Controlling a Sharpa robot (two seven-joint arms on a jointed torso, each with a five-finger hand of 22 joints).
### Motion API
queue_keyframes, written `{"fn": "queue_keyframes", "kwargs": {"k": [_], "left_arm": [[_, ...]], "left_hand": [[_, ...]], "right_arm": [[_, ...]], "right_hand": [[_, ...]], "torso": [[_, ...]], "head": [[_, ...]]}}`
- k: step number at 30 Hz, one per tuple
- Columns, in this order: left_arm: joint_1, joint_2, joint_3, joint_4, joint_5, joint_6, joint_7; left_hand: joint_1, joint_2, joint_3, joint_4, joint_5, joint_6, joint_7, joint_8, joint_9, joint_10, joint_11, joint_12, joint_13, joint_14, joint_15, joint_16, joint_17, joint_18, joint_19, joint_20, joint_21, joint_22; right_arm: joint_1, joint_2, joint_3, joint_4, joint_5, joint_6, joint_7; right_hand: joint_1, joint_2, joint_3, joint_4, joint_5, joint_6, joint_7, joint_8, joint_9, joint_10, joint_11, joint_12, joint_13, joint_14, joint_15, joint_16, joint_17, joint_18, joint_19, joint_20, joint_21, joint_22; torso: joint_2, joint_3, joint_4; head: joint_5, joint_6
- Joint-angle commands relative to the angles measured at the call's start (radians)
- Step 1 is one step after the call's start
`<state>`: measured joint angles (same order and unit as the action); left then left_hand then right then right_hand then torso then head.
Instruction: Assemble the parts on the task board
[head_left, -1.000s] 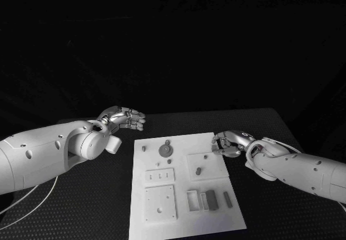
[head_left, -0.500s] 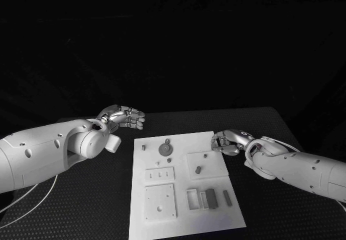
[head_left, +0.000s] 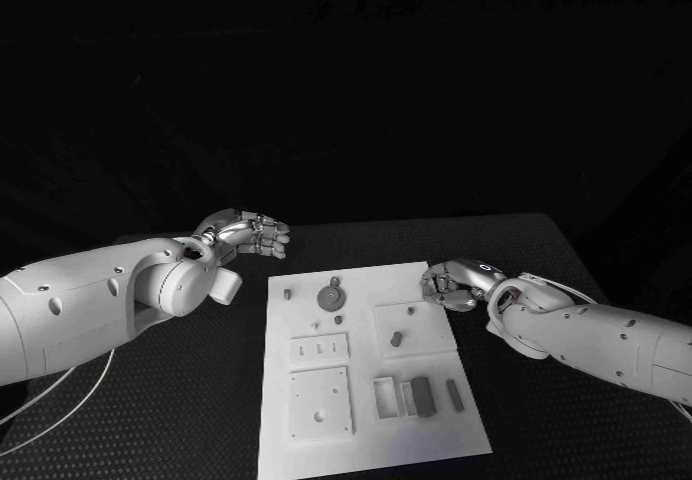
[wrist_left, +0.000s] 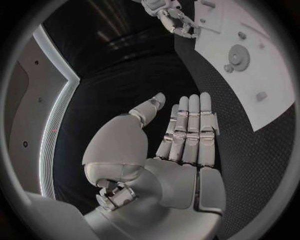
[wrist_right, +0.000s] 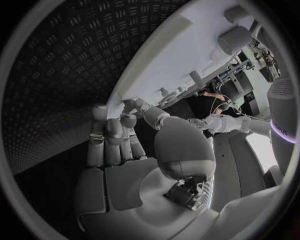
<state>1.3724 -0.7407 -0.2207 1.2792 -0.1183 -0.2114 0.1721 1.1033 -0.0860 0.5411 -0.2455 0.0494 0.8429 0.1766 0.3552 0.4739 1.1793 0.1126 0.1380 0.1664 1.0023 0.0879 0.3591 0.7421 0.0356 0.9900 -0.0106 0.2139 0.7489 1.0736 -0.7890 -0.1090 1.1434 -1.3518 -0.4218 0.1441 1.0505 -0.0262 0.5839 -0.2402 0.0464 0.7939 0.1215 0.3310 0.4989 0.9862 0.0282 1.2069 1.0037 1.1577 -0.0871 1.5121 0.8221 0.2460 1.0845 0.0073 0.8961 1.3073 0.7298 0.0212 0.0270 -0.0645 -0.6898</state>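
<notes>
Crept slightly inward along task board (head_left: 368, 360) far edge, right hand (head_left: 456, 285) curled, grasp unclear; left hand (head_left: 248, 235) released over desk (head_left: 173, 400); parts (head_left: 333, 298) on board, risk nudging board.

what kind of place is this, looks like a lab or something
Probably a robot test bench in a lab: a black table, a white task board with small parts, and two robot hands, left and right.

The right hand (head_left: 456, 285) crept a little farther from the robot along the right edge of the task board (head_left: 433, 400), from beside the raised square block toward the board's far corner, and its fingers (head_left: 437, 289) stayed curled at the board's edge, holding nothing that could be made out
</notes>
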Motion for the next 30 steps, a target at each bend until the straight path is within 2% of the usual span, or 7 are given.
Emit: {"fn": "queue_keyframes", "kwargs": {"k": [1,8,18,25,30], "left_arm": [[0.001,0.001,0.001,0.003,-0.004,0.014,0.008],[0.001,0.000,0.001,0.003,-0.005,0.014,0.007],[0.001,0.000,0.001,0.005,-0.010,0.013,0.003],[0.001,-0.001,0.001,0.005,-0.015,0.006,-0.002],[0.001,0.000,0.001,0.006,-0.035,-0.011,-0.026]], "left_hand": [[-0.003,-0.010,0.000,0.000,0.000,-0.002,0.003,-0.005,0.001,0.002,0.004,-0.005,0.001,0.006,0.004,-0.007,0.001,0.018,-0.005,0.003,-0.004,0.001],[-0.003,-0.010,0.000,0.001,0.000,-0.003,0.003,-0.005,0.001,0.002,0.004,-0.005,0.002,0.006,0.004,-0.007,0.002,0.018,-0.005,0.003,-0.004,0.002],[-0.003,-0.007,0.001,0.002,0.000,-0.002,0.003,-0.005,0.001,0.003,0.004,-0.006,0.002,0.007,0.004,-0.008,0.003,0.018,-0.004,0.003,-0.005,0.002],[-0.003,-0.005,0.002,0.004,0.000,0.000,0.002,-0.004,0.002,0.004,0.003,-0.006,0.003,0.008,0.004,-0.009,0.004,0.018,-0.003,0.003,-0.005,0.003],[-0.008,0.002,0.002,0.011,0.000,0.008,-0.001,0.000,0.004,0.009,0.002,-0.005,0.005,0.013,0.003,-0.009,0.008,0.019,0.000,0.003,-0.004,0.005]], "right_arm": [[-0.001,0.004,0.000,0.000,-0.019,0.007,-0.006],[-0.002,0.004,0.000,-0.004,-0.024,0.002,-0.013],[-0.002,0.004,0.000,-0.004,-0.022,-0.020,-0.013],[-0.002,0.004,0.000,-0.001,-0.023,-0.029,-0.012],[-0.002,0.004,0.000,0.011,-0.034,-0.070,-0.028]], "right_hand": [[-0.006,0.001,0.000,-0.005,0.004,0.169,-0.004,0.002,0.001,-0.022,-0.020,0.005,-0.002,-0.001,-0.009,0.004,0.000,0.016,-0.002,-0.005,0.003,0.020],[-0.004,0.010,0.003,-0.009,0.004,0.174,-0.005,0.003,0.002,-0.021,-0.021,0.006,-0.002,0.000,-0.010,0.005,0.000,0.016,-0.002,-0.006,0.004,0.020],[0.005,0.043,0.007,-0.039,0.004,0.204,-0.016,0.017,0.012,-0.012,-0.031,0.009,-0.004,0.005,-0.019,0.007,0.000,0.016,0.003,-0.007,0.007,0.020],[0.008,0.048,0.007,-0.046,0.004,0.216,-0.021,0.023,0.017,-0.005,-0.036,0.012,-0.005,0.009,-0.023,0.009,0.001,0.016,0.007,-0.009,0.010,0.019],[0.009,0.048,0.007,-0.048,0.004,0.223,-0.025,0.027,0.021,-0.001,-0.039,0.013,-0.006,0.012,-0.026,0.010,0.001,0.016,0.010,-0.011,0.011,0.019]], "torso": [[0.000,0.0001,-0.0003],[-0.001,-0.0005,0.0008],[-0.001,0.0000,-0.0001],[-0.001,-0.0001,-0.0002],[-0.001,0.0003,-0.0011]], "head": [[0.000,-0.001],[-0.001,-0.003],[-0.001,-0.004],[-0.002,-0.003],[-0.002,-0.004]]}}
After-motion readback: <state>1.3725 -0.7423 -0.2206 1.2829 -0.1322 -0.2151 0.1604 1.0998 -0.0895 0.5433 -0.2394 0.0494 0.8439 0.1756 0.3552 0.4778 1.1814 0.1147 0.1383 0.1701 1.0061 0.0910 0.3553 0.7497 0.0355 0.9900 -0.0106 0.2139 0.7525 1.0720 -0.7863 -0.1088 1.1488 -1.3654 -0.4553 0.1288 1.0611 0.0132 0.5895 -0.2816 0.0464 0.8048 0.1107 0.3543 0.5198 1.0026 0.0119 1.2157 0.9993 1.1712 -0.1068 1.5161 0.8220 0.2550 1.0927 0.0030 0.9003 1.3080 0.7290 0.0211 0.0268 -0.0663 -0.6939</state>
